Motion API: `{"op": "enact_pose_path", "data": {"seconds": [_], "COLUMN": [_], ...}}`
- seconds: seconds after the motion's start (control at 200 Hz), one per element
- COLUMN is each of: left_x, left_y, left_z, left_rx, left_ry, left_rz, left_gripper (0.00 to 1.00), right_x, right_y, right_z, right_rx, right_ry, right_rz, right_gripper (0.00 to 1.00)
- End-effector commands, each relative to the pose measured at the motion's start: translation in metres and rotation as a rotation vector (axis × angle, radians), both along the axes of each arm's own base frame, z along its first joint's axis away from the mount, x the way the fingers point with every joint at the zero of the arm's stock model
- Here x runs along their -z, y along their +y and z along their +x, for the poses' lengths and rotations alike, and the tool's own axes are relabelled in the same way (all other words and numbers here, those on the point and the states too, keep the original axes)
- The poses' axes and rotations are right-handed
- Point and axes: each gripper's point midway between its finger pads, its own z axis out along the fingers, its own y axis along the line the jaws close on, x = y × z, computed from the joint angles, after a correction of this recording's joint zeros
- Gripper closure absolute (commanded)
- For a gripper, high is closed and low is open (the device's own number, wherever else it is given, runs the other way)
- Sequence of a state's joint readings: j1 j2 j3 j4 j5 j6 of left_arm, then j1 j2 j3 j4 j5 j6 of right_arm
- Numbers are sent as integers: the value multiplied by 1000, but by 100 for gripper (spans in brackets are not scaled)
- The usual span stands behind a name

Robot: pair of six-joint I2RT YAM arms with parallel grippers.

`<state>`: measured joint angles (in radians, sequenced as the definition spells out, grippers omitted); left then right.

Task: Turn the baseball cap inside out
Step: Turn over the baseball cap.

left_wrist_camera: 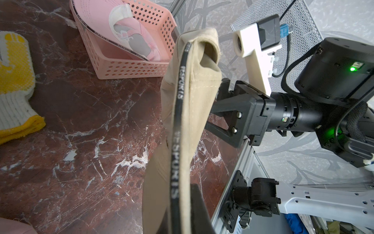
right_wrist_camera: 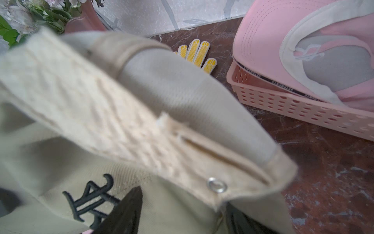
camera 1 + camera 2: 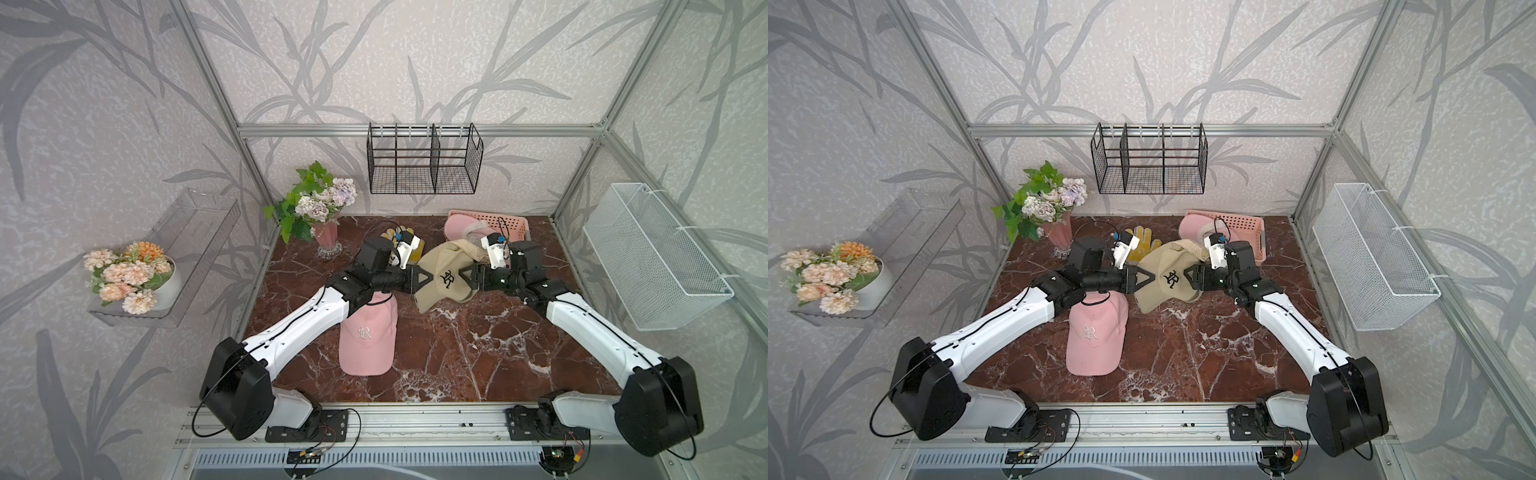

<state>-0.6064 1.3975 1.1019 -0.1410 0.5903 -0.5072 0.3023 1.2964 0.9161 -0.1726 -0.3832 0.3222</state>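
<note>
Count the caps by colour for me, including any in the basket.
2 pink caps: one on the table, one in the basket
1 beige cap
Total: 3 caps

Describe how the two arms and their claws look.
The left arm and right arm match: white link shells, black joint housings, thin black cables outside. The left claw and right claw are black with triangular cut-out fingers; white brackets carry wrist cameras.
</note>
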Motion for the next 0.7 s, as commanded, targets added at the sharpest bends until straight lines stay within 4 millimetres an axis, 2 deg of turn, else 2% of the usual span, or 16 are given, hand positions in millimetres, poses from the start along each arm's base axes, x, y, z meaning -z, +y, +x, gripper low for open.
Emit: {"op": "enact_pose_path", "data": {"seconds": [0.0, 0.12, 0.2, 0.385, 0.46, 0.54, 0.62, 0.695], "left_x": [-20, -23, -22, -16, -8, 1, 9, 15], "left_y": [-6, -7, -5, 13, 24, 38, 50, 59], "left_z": [-2, -5, -2, 19, 29, 39, 46, 49], "left_rx": [51, 61, 48, -77, -131, -192, -234, -255], "left_ry": [-59, -68, -71, -82, -70, -50, -33, -13], "left_rz": [-55, -61, -56, -16, -2, 18, 31, 35], "left_gripper": [100, 100, 100, 100, 100, 100, 100, 100], "right_x": [-12, -13, -19, -39, -49, -59, -77, -90], "right_y": [7, 15, 29, 55, 61, 60, 52, 35], "right_z": [9, 6, -2, -36, -50, -59, -58, -49], "right_rx": [-22, -71, -161, -380, -455, -490, -494, -437], "right_ry": [-52, -52, -55, -37, -33, -44, -86, -130], "right_rz": [18, 41, 102, 247, 298, 337, 428, 516], "right_gripper": [30, 30, 37, 77, 89, 100, 100, 100]}}
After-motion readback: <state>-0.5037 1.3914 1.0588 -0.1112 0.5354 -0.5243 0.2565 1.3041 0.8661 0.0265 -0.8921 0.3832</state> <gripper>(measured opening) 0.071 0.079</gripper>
